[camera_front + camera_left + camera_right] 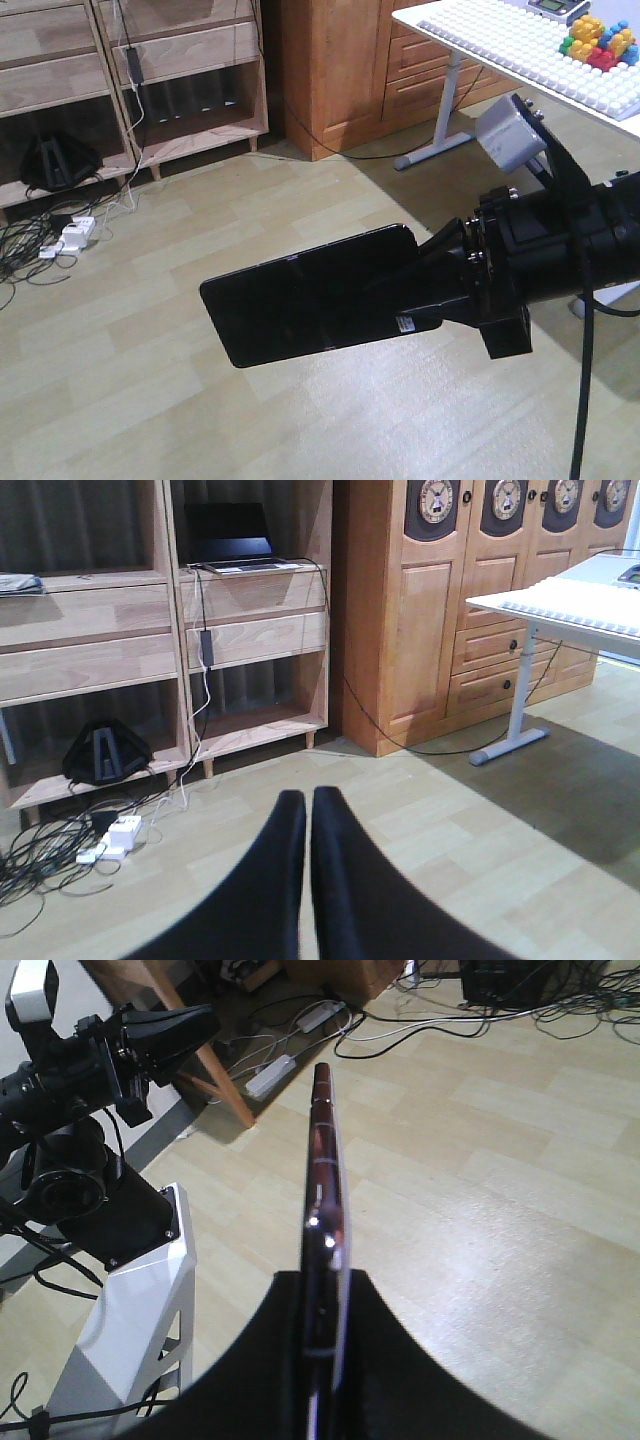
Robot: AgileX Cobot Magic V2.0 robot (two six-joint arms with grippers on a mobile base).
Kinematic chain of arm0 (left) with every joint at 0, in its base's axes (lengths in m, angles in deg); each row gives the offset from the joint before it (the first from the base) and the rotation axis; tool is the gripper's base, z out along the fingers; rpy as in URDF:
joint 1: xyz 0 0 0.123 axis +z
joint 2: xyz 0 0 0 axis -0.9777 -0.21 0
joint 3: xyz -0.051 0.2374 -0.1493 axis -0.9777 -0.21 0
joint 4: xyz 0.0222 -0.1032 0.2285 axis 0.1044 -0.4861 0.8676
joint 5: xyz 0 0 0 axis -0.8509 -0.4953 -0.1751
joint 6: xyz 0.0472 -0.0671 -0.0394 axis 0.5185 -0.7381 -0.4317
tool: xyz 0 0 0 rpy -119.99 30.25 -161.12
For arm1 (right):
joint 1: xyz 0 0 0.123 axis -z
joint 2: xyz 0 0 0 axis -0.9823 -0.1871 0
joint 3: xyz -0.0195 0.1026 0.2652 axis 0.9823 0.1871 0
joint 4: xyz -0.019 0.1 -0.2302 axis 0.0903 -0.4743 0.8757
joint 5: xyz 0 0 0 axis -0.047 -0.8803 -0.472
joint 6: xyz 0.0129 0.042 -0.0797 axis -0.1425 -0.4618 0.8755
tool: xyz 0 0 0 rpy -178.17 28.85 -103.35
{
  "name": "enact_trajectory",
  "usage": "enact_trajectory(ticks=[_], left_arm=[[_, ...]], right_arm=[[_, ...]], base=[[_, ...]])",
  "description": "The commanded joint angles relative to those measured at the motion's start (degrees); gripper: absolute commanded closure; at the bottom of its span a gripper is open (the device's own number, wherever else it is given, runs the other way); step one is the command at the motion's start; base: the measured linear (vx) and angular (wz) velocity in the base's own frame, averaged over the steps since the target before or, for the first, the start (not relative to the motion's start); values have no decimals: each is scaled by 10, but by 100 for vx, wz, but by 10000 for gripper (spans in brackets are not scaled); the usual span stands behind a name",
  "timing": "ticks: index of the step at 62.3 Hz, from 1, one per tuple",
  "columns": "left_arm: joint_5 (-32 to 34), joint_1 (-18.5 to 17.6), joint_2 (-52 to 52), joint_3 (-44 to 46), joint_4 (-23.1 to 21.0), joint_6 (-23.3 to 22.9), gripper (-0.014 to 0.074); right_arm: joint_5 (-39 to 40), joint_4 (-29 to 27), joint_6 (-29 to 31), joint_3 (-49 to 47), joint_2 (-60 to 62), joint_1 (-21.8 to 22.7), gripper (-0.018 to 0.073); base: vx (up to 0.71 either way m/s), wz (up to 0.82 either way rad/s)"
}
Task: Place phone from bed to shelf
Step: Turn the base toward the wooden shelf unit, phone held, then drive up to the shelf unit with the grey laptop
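Currently the phone (pixel 310 295) is off any support. It is carried in mid-air above the wooden floor (pixel 300 430), and the bed appears in no view.

Jaws: the right jaws are clamped on one short end of the phone. The right wrist view shows a dark pad on either side of its thin edge (pixel 322 1160). The left jaws, seen from the left wrist, are clenched on nothing, with only a thin line between them.

Governing relation: the phone's long axis runs straight out from the right jaws. Its free end points to the left and slightly down in the front view, towards the shelf (pixel 190 50). The shelf stands ahead and to the left, well apart from that free end, with bare floor between. The right arm (pixel 580 240) alone bears the item, so in my judgement the placement falls to that arm. It will need to travel forward and rise to reach a board, leading with the free end.

Condition of item: flat, glossy black, rounded corners, broad face turned up to the front camera. A pinkish edge shows in the wrist view, and a small white sticker (pixel 405 323) sits near the clamped end. The crease cannot be clearly made out.

Noted: a laptop (pixel 235 540) occupies one upper board of the shelf.
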Motion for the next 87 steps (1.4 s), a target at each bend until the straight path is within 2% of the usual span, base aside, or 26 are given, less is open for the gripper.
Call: enact_trajectory(ticks=[1,87], left_arm=[[41,-2,8,12,-5,-3,595],[41,-2,8,12,-5,-3,595]], right_arm=[[-41,-50,0,-16,16,0,562],[-41,-50,0,-16,16,0,562]], base=[[45,-4],[42,-3]])
